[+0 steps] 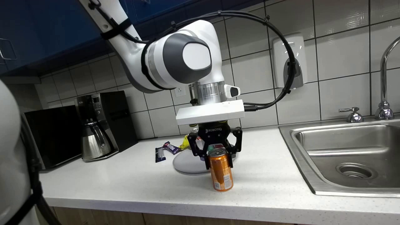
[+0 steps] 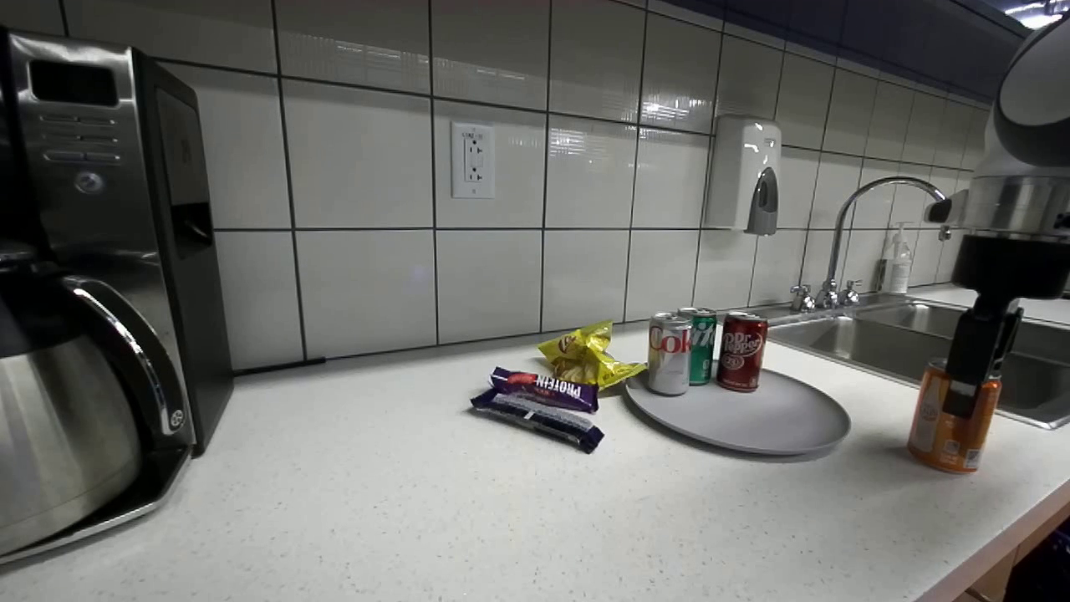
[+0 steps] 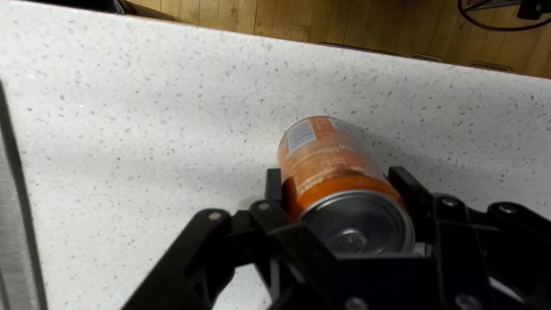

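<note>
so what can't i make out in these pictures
Wrist view: most small print on the orange can, too blurred.
Exterior view: part of the plate, behind the gripper.
Exterior view: part of the green can, behind the silver can.
Exterior view: coffee maker, cut off by the left edge.

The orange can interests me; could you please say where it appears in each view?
In an exterior view: orange can, lower middle.
In an exterior view: orange can, lower right.
Wrist view: orange can, right of centre, between the jaws.
Shared landmark: the sink, its rim far left in the wrist view.
</note>
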`<state>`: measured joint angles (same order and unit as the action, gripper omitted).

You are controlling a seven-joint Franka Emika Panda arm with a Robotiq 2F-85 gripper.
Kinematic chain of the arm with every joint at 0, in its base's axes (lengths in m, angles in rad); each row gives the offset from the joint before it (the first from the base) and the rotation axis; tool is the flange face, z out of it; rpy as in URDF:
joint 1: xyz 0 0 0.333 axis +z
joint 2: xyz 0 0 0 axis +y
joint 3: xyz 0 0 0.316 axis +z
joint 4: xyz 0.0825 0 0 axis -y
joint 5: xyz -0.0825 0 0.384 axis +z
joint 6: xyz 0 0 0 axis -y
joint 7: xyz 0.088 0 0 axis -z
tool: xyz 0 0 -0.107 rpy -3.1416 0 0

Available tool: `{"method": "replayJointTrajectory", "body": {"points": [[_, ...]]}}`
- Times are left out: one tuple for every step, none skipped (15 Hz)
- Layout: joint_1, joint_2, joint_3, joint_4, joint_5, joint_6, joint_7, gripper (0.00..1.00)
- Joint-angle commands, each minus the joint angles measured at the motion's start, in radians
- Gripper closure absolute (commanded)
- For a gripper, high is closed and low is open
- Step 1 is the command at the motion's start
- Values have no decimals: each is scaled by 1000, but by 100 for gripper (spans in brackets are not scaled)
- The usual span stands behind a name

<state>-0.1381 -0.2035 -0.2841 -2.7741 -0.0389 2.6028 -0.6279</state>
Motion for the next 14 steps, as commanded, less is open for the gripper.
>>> {"method": "replayJointTrajectory", "body": {"points": [[-13, 5, 13, 0, -22, 22, 29, 62], [-13, 5, 13, 0, -21, 23, 28, 62], [-11, -3, 15, 0, -20, 20, 27, 62], [-10, -10, 15, 0, -19, 20, 26, 62], [-9, -21, 16, 0, -20, 20, 24, 62], [-8, -32, 17, 0, -18, 21, 23, 62], [-8, -39, 18, 1, -18, 25, 23, 62], [-8, -49, 19, 1, -19, 28, 23, 62], [-7, -60, 19, 1, -20, 30, 22, 62], [-10, -82, 23, -16, -29, 34, 29, 62], [-10, -93, 26, -18, -31, 36, 30, 62], [-7, -98, 27, -10, -28, 33, 29, 62], [-4, -105, 28, -7, -25, 31, 27, 62], [-3, -115, 31, -8, -28, 32, 30, 62]]}}
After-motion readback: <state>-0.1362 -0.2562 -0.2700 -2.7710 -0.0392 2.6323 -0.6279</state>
